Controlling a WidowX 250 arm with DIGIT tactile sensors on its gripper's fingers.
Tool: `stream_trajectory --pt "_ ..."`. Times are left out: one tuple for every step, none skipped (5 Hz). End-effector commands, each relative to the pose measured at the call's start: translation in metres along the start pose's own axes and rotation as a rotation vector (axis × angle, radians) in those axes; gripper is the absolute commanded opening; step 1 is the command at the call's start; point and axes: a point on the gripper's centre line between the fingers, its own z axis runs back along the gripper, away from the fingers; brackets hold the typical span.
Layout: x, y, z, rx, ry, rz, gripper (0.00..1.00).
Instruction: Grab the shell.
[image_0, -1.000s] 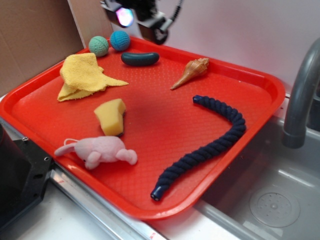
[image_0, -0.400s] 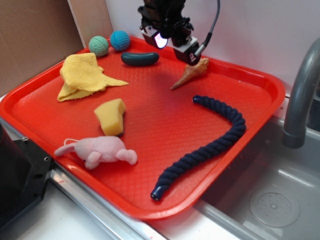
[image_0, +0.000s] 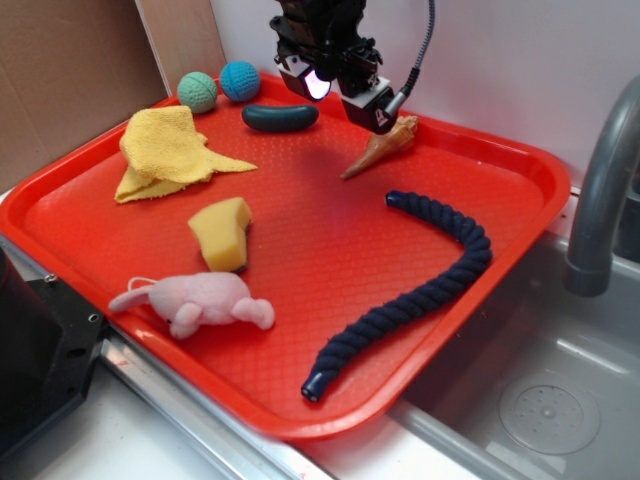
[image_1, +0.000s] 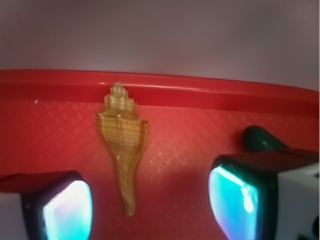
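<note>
Wrist view: gripper (image_1: 150, 200) spread wide, empty, above the shell (image_1: 123, 145), not touching.

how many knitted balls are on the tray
2, both in the tray's far left corner: a green ball and a blue ball just right of it. None seem hidden.

Exterior view looks down from the front across the whole red tray (image_0: 520, 200); wrist view faces down, close, sharing its far rim (image_1: 210, 92).
</note>
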Motion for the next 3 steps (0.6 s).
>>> stream_trajectory --pt "0.033 0.000 -0.034 -0.004 -0.029 -0.019 1.00" --pt "0.032 -0.010 -0.046 -0.002 -0.013 -0.098 1.00" --pt "0.026 -0.014 -0.044 0.008 -0.023 -0.098 0.00"
